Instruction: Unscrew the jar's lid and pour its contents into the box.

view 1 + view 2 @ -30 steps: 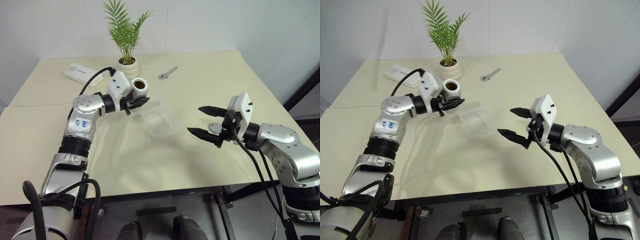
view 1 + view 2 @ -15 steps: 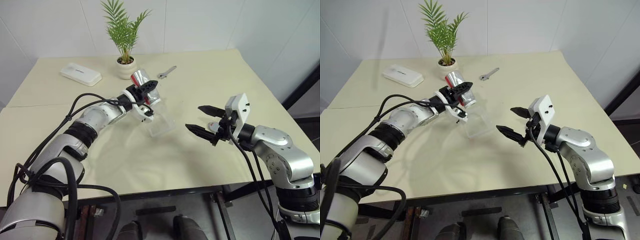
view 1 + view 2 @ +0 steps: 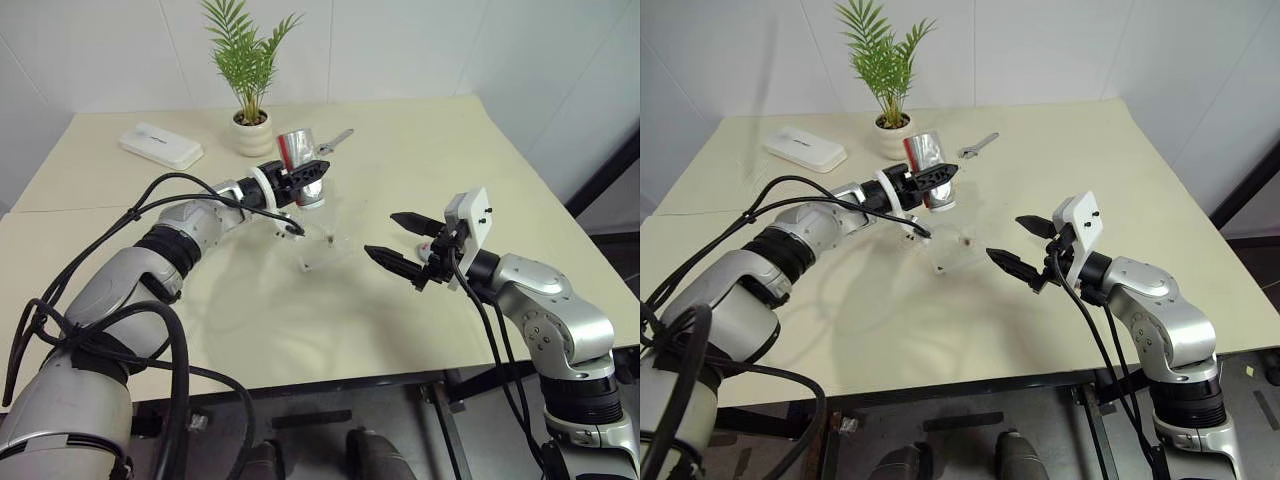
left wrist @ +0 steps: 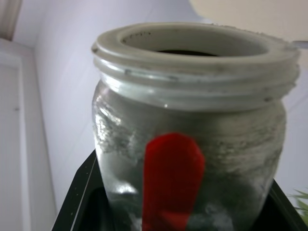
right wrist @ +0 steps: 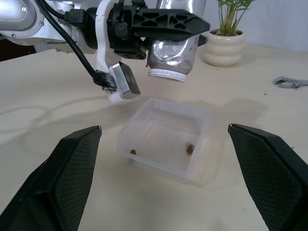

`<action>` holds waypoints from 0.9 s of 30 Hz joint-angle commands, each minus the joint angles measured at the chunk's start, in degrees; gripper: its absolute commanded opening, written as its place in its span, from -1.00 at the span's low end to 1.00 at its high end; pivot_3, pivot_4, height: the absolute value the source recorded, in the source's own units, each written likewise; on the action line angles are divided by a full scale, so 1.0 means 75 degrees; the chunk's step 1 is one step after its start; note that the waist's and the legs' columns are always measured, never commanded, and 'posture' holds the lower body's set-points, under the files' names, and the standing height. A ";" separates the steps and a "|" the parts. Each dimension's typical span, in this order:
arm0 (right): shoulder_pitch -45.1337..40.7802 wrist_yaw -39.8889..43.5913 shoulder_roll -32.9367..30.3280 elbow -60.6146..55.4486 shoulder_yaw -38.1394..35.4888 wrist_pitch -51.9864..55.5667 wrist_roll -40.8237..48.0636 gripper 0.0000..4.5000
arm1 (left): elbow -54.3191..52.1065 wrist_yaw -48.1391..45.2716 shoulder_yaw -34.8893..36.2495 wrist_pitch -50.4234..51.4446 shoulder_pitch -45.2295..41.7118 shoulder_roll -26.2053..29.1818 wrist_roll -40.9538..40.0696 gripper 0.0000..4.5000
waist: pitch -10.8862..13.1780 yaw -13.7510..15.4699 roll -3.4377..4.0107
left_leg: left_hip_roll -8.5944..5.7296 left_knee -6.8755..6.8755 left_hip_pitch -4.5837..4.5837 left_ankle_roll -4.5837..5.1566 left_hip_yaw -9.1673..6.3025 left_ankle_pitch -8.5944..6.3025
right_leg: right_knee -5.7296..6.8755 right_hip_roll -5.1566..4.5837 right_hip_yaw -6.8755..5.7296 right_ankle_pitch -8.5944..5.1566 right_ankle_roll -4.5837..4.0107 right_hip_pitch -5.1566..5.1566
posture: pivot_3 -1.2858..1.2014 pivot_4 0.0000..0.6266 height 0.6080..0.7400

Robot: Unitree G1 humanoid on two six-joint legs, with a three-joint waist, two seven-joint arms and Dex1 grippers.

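My left gripper (image 3: 940, 180) pinches the silvery translucent red-marked jar (image 5: 174, 50), upside down with its open mouth just above the clear, shallow, rounded-corner plastic box (image 5: 166, 144). Two tiny brown bits (image 5: 190, 148) lie inside it. My right gripper (image 3: 402, 243) hovers beside it, fingers spread wide.

Layout on the table (image 3: 420, 330). The box (image 5: 166, 139) sits near the middle, with two bits of the contents (image 5: 190, 149) inside it. The jar (image 3: 298, 160), clamped in the left end effector (image 3: 305, 180), hangs mouth-down above the box's far left side. The right end effector (image 3: 405, 243) is right of the box, fingers spread, apart from it. Behind the jar stand a potted plant (image 3: 250, 128) and, to its right, a wrench (image 3: 338, 141); a flat device (image 3: 160, 146) lies far left.
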 commanded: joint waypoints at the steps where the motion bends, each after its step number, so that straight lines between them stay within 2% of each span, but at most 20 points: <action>1: -0.0170 0.0055 0.0036 -0.0084 -0.0065 -0.0116 0.0115 0.98 | -0.0253 -0.0199 0.0247 -0.0349 0.0023 0.0333 -0.0395 -0.13 | 0.0000 0.0003 0.0000 | 0.0000 0.0004 -0.0001 0.0000 0.0000 0.0000 | 0.0002 0.0000 0.0000 0.0000 0.0000 0.0000 | 0.03 -0.52 1.00; 5: -0.0187 0.0109 0.0043 -0.0020 -0.0051 -0.0142 0.0114 0.98 | -0.0439 -0.1154 0.1233 -0.1186 0.0281 0.0599 -0.1888 -0.13 | 0.0000 0.0022 0.0000 | 0.0000 0.0016 -0.0002 0.0000 0.0001 0.0000 | 0.0013 -0.0001 0.0001 0.0000 0.0000 0.0000 | 0.03 -0.52 1.00; 8: -0.0152 0.0180 0.0029 -0.0003 -0.0019 -0.0160 0.0104 0.98 | -0.0732 -0.2464 0.2369 -0.1724 0.0729 0.0810 -0.3567 -0.13 | 0.0000 0.0008 0.0000 | 0.0001 0.0040 -0.0004 0.0001 0.0000 0.0000 | 0.0036 -0.0002 0.0001 0.0000 0.0000 0.0000 | 0.03 -0.52 1.00; 10: -0.0135 0.0295 -0.0041 0.0029 0.0037 -0.0221 0.0032 0.98 | -0.0849 -0.3873 0.3468 -0.1861 0.1296 0.0704 -0.5351 -0.13 | 0.0000 -0.0003 0.0000 | 0.0004 0.0071 -0.0006 0.0004 0.0001 -0.0004 | 0.0049 -0.0001 0.0004 0.0000 -0.0001 0.0000 | 0.03 -0.52 1.00; 11: -0.0135 0.0387 -0.0097 0.0067 0.0083 -0.0286 -0.0040 0.98 | -0.1040 -0.4933 0.4234 -0.1554 0.1717 0.0514 -0.6639 -0.13 | -0.0001 -0.0008 0.0001 | 0.0006 0.0084 -0.0006 0.0005 0.0004 -0.0004 | 0.0057 -0.0001 0.0005 0.0000 -0.0001 0.0001 | 0.03 -0.52 1.00; 13: -0.0152 0.0627 -0.0236 0.0193 0.0197 -0.0493 -0.0233 0.98 | -0.1601 -0.6884 0.5425 -0.0511 0.2477 0.0097 -0.8705 -0.13 | -0.0001 -0.0010 0.0001 | 0.0006 0.0102 0.0005 0.0007 0.0013 -0.0005 | 0.0083 -0.0001 0.0013 0.0000 -0.0001 0.0007 | 0.03 -0.52 1.00; 15: -0.0202 0.0968 -0.0344 0.0372 0.0327 -0.0852 -0.0418 0.98 | -0.2583 -0.8227 0.6391 0.0779 0.3263 -0.0270 -1.0373 -0.13 | -0.0001 -0.0016 0.0001 | 0.0005 0.0117 0.0014 0.0008 0.0016 -0.0004 | 0.0106 -0.0001 0.0018 0.0000 -0.0001 0.0011 | 0.03 -0.52 1.00; 18: -0.0292 0.1664 -0.0368 0.0651 0.0371 -0.1563 -0.0437 0.98 | -0.3852 -0.8852 0.7371 0.2293 0.4083 -0.0539 -1.1643 -0.13 | 0.0002 -0.0023 -0.0004 | 0.0005 0.0126 0.0019 0.0006 0.0011 0.0002 | 0.0126 0.0002 0.0020 0.0004 -0.0004 0.0015 | 0.03 -0.52 1.00; 20: -0.0378 0.2011 -0.0393 0.0850 0.0368 -0.1938 -0.0483 0.98 | -0.4224 -0.8703 0.7983 0.3139 0.4375 -0.0641 -1.2145 -0.13 | 0.0008 -0.0025 -0.0015 | 0.0005 0.0130 0.0021 0.0002 -0.0002 0.0009 | 0.0138 0.0007 0.0018 0.0010 -0.0007 0.0015 | 0.03 -0.52 1.00; 24: -0.0541 0.2583 -0.0362 0.1157 0.0369 -0.2548 -0.0505 0.98 | -0.4157 -0.8155 0.9431 0.4546 0.4558 -0.0669 -1.3183 -0.13 | 0.0005 -0.0048 -0.0026 | 0.0005 0.0134 0.0048 -0.0002 -0.0002 0.0017 | 0.0157 0.0008 0.0024 0.0022 -0.0011 0.0028 | 0.03 -0.52 1.00; 27: -0.0629 0.2806 -0.0325 0.1250 0.0327 -0.2590 -0.0352 0.98 | -0.3954 -0.8128 1.0222 0.4921 0.4643 -0.0579 -1.3741 -0.13 | 0.0005 -0.0058 -0.0027 | 0.0005 0.0119 0.0122 -0.0004 0.0001 0.0019 | 0.0153 0.0009 0.0025 0.0021 -0.0013 0.0096 | 0.03 -0.52 1.00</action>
